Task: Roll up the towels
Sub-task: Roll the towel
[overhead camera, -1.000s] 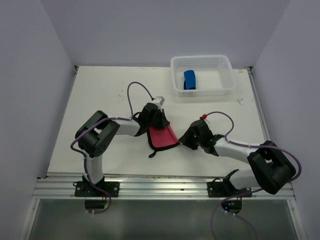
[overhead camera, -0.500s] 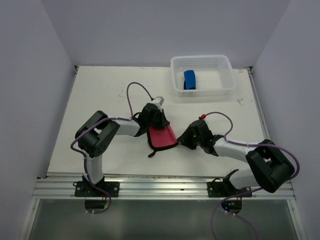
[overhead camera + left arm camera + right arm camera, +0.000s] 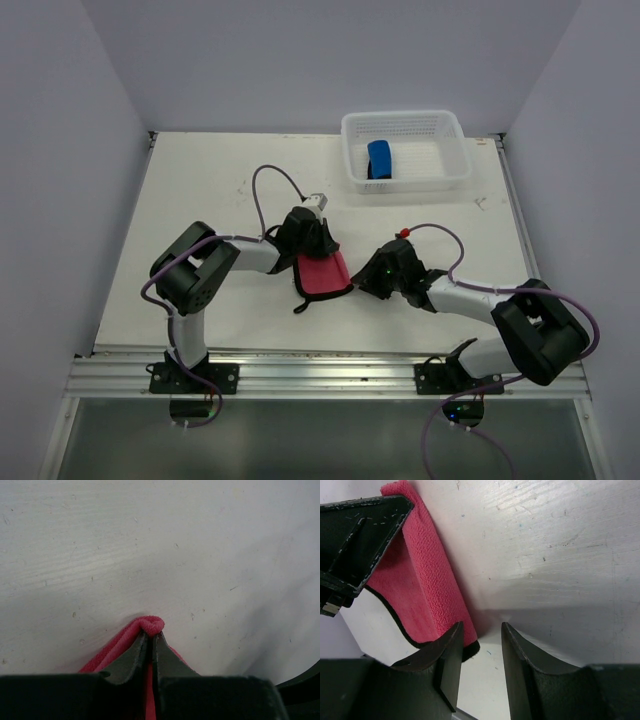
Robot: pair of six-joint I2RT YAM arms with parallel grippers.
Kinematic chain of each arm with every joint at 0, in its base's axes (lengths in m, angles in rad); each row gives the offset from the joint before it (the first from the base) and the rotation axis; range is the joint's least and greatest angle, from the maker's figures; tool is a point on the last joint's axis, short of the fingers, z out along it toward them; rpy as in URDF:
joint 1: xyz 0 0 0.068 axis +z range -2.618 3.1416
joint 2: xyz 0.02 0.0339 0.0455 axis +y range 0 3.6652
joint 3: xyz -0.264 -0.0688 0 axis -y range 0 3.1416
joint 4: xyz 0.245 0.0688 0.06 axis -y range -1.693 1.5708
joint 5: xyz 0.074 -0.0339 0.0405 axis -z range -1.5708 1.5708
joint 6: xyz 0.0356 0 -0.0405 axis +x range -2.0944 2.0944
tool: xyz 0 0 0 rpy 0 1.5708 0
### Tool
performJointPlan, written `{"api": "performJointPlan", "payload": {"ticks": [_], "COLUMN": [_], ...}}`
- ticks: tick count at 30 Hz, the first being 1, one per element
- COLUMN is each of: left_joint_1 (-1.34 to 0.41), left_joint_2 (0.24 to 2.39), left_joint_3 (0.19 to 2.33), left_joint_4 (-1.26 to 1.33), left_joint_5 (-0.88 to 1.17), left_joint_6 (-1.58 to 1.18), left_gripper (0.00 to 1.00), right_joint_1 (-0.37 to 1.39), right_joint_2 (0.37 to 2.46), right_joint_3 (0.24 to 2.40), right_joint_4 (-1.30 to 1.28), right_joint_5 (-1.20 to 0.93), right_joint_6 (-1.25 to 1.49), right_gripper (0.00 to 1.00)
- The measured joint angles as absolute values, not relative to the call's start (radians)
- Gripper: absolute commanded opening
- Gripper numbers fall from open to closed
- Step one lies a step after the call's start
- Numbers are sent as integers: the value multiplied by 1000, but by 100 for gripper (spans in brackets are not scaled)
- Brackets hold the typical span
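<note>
The pink-red towel (image 3: 323, 274), dark-edged and folded over on itself, is being pinched at a bunched fold by the left gripper (image 3: 151, 636) near the middle of the table (image 3: 200, 200), its lower part lying on the surface. The bright blue towel (image 3: 379, 159), a short rolled cylinder, is being held inside the white mesh basket (image 3: 400, 114) at the far right.

A dark-edged pink-red towel (image 3: 323, 273), a blue towel (image 3: 379, 158) and a white mesh basket (image 3: 420, 182) show.
</note>
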State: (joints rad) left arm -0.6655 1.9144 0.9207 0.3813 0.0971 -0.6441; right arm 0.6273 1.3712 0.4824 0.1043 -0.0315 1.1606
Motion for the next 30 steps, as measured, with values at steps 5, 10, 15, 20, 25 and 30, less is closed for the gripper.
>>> {"api": "performJointPlan", "payload": {"ticks": [5,10,15,20,25,30], "left_joint_1": [-666,-666,-666,-666,-666,-666], "left_joint_2": [1914,1910,1908,1906,1905,1905], "left_joint_3": [917,909,902,899,895,894], "left_joint_4": [387,395,403,406,411,413], "left_joint_5": [89,72,60,51,44,43], "left_joint_6": [-647,-655,-663,-667,-670,-670], "left_gripper": [0,0,0,0,0,0], "right_joint_1": [627,627,627,627,629,646], "right_joint_2": [1371,1372,1374,1379,1401,1427], "right_joint_3": [482,484,491,495,507,526], "right_joint_4": [114,129,137,143,144,146], "right_joint_5": [-50,-70,-80,-97,-102,-103], "right_joint_6": [1172,1184,1194,1197,1197,1197], "right_gripper": [40,40,40,40,41,41]}}
